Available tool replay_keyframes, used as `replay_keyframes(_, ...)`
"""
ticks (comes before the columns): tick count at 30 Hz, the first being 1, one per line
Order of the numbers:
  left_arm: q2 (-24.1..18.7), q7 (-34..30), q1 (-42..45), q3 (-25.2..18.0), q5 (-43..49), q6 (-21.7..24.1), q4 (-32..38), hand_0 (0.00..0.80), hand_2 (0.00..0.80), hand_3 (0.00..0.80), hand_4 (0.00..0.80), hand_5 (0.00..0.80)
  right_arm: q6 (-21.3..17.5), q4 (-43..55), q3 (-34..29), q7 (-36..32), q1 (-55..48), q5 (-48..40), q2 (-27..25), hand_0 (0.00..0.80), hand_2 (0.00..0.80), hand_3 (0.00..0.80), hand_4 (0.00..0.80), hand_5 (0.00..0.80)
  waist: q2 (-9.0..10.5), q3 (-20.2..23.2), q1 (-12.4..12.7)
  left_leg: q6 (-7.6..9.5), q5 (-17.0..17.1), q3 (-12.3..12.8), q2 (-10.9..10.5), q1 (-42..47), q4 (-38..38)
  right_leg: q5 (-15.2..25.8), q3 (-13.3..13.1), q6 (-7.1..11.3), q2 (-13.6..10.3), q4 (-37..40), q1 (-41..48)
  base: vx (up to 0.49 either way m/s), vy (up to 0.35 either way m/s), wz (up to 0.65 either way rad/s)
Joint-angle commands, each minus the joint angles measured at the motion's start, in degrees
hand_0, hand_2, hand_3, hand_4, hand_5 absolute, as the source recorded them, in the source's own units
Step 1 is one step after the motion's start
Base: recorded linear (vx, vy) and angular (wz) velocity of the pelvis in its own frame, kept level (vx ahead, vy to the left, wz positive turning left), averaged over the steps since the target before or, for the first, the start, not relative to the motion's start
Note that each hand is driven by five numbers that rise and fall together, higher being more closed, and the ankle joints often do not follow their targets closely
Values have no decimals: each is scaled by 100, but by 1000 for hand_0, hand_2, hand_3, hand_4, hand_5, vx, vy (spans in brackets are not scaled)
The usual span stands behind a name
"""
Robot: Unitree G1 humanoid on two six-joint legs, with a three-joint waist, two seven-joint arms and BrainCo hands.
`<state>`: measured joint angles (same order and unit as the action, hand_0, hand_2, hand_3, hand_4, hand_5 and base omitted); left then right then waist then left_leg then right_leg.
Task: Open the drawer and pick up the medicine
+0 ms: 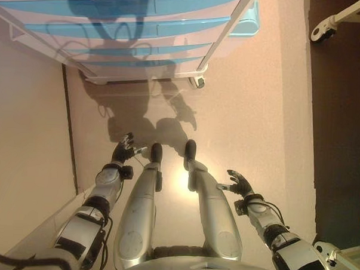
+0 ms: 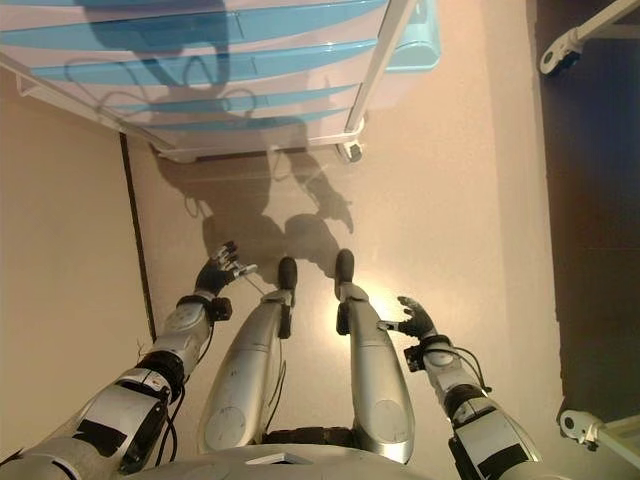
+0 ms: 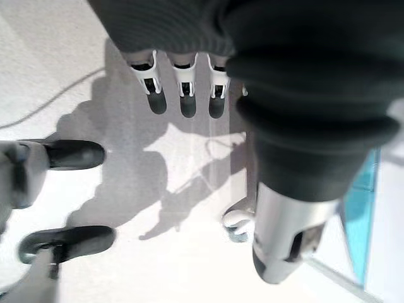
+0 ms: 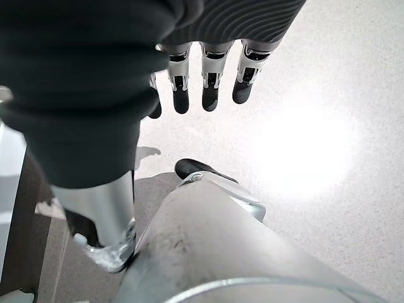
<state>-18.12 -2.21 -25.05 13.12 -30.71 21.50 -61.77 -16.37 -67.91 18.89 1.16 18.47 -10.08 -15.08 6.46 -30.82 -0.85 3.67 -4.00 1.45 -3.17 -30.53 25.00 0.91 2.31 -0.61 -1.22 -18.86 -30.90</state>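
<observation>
A white rolling drawer cabinet (image 1: 131, 31) with several translucent blue drawer fronts (image 2: 200, 60) stands ahead of me, all drawers closed. No medicine shows in any view. My left hand (image 1: 124, 149) hangs low at my left side, fingers (image 3: 183, 95) straight and relaxed, holding nothing. My right hand (image 1: 240, 183) hangs at my right side, also open and empty, its fingers (image 4: 210, 85) straight over the bare floor. Both hands are well short of the cabinet.
The cabinet rests on small castors (image 1: 197, 82), one also seen in the left wrist view (image 3: 238, 224). A light blue bin (image 1: 247, 21) sits beside the cabinet on the right. A dark strip of floor with a white wheeled leg (image 1: 328, 28) lies far right. A dark seam (image 1: 69, 130) runs along the floor at left.
</observation>
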Motion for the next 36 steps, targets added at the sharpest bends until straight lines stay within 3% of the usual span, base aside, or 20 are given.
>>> replay_keyframes(1, -25, -467, 115, -258, -658, 315, 419, 0, 0, 0, 0, 0, -60, 381, 181, -53, -410, -38, -365, 0, 0, 0, 0, 0, -156, 102, -40, 97, -185, 205, -264, -53, -21, -147, -84, 38, 288, -320, -48, 56, 32, -6)
replay_keyframes(7, -191, -976, -57, -288, -1327, 469, 923, 0, 0, 0, 0, 0, 6, 540, 208, -127, -481, 37, -456, 0, 0, 0, 0, 0, -171, 102, -123, 132, -242, 276, -229, -32, 32, -170, -167, 26, 338, -437, -88, 37, 21, -8)
replay_keyframes(14, -658, -1524, -646, -421, -2580, 326, 1564, 0, 0, 0, 0, 0, 127, 723, 285, -159, -532, 17, -578, 0, 0, 0, 0, 0, -149, 102, -260, 164, -320, 406, -139, -91, 163, -148, -283, 31, 416, -534, -179, 19, 3, -9)
replay_keyframes(29, -1365, -3424, -2251, -1078, -5639, 110, 1807, 0, 0, 0, 0, 0, -43, 569, 443, -299, -1005, -203, -332, 0, 0, 0, 0, 0, 354, 210, -562, 213, -727, 677, -9, -85, 489, 176, -460, 173, 478, -46, -7, 38, -49, -13)
replay_keyframes(36, -1517, -3707, -2641, -1232, -6383, 217, 1790, 0, 0, 0, 0, 0, -252, 392, 534, -334, -1152, -200, -244, 0, 0, 0, 0, 0, 441, 236, -633, 208, -863, 744, 13, -77, 575, 189, -510, 186, 485, 87, 72, 13, -19, -13)
